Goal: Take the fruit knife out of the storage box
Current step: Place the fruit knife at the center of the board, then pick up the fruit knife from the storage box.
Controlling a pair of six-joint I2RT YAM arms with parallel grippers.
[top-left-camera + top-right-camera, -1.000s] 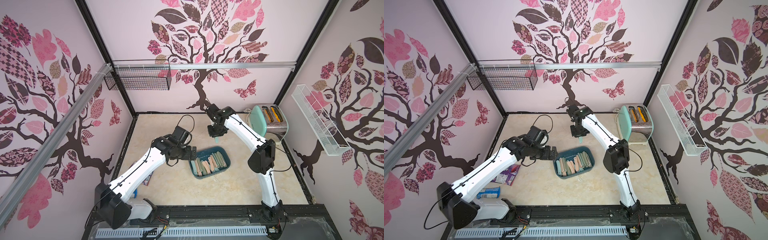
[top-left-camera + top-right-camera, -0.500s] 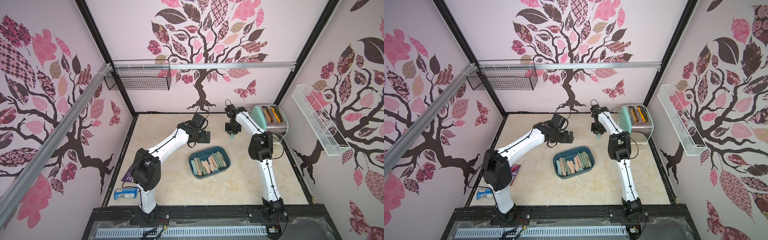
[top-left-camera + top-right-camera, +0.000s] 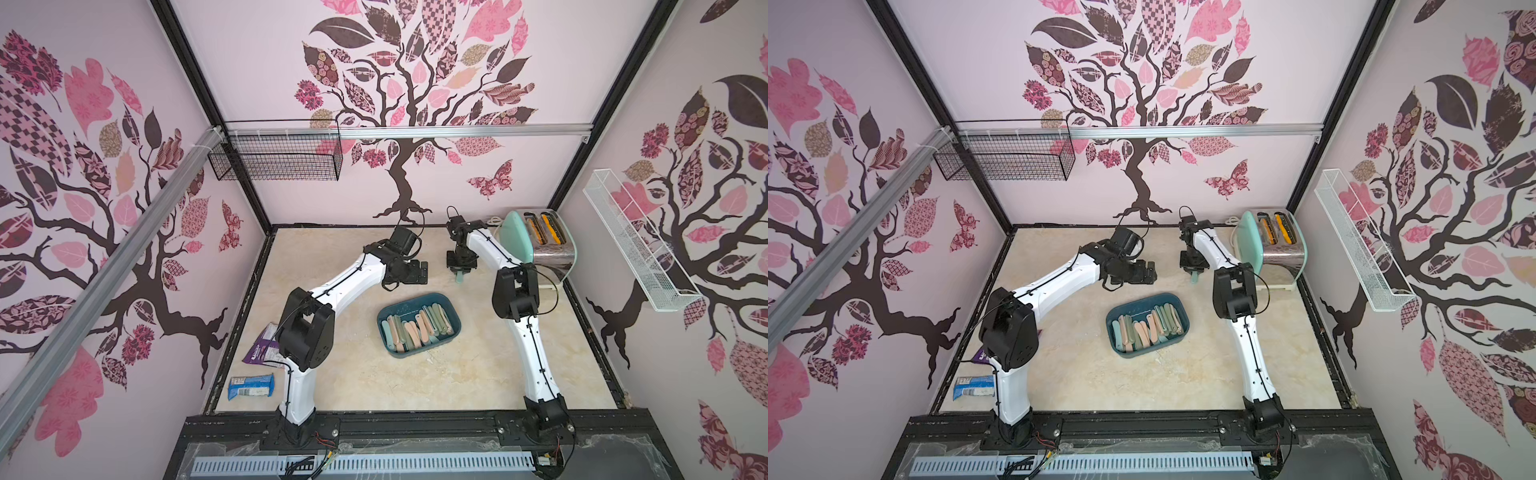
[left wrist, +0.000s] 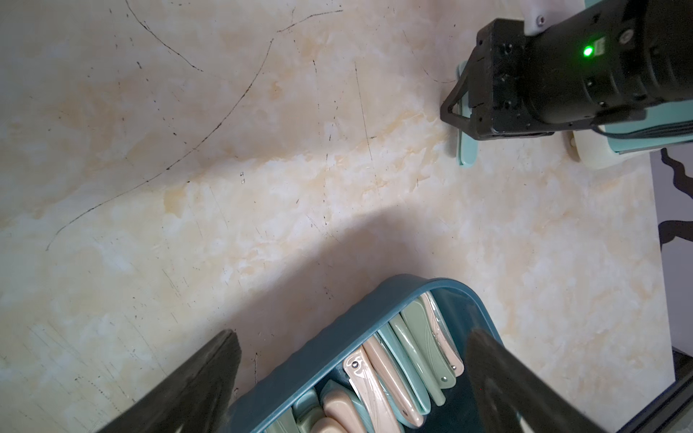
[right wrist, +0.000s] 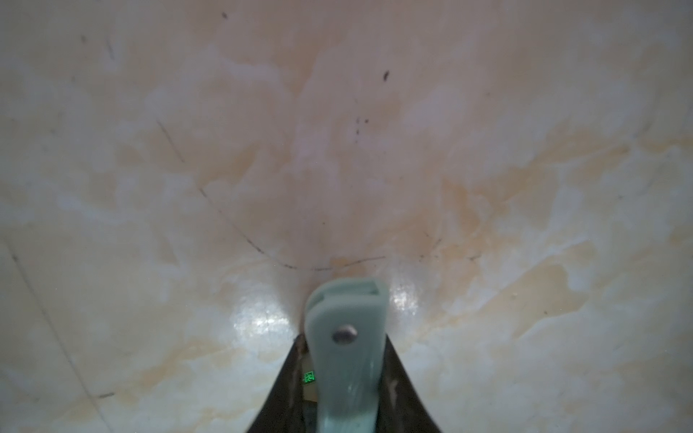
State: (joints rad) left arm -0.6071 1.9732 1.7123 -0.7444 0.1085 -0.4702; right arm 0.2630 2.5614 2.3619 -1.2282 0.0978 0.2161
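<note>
Pink tree-decal walls all round, with a marble-look tabletop (image 3: 374,382) in the middle where the action is. The storage box (image 3: 419,324) sits mid-table, packed with folded knives (image 3: 415,330) with pink and green handles. One teal fruit knife (image 3: 459,277) is already outside it. The right gripper (image 3: 459,269) has it pinched, jaws narrow around the handle, on the far side of the box and near the toaster (image 3: 547,245). In the right wrist view the fruit knife (image 5: 347,337) points end-down at bare table, with the pivot rivet facing the camera. It looks very close to the surface, but whether it actually touches can't be told.

The left gripper (image 3: 420,272) hangs nearby with its jaws spread wide and nothing in them. Its wrist view shows the storage box (image 4: 337,330) rim between the fingers (image 4: 210,378).

So the job reads as nearly done, with only the set-down left. A few tips for doing that well:
- **Don't release on end:** the knife is held upright, so letting go right there would probably make it topple and skid.
- **Lay it flat first:** tilt the wrist, rest the knife on the table, then open the jaws slowly and lift straight up.
- **Keep clear:** stay away from the toaster and the left gripper, which sits fairly near.
</note>
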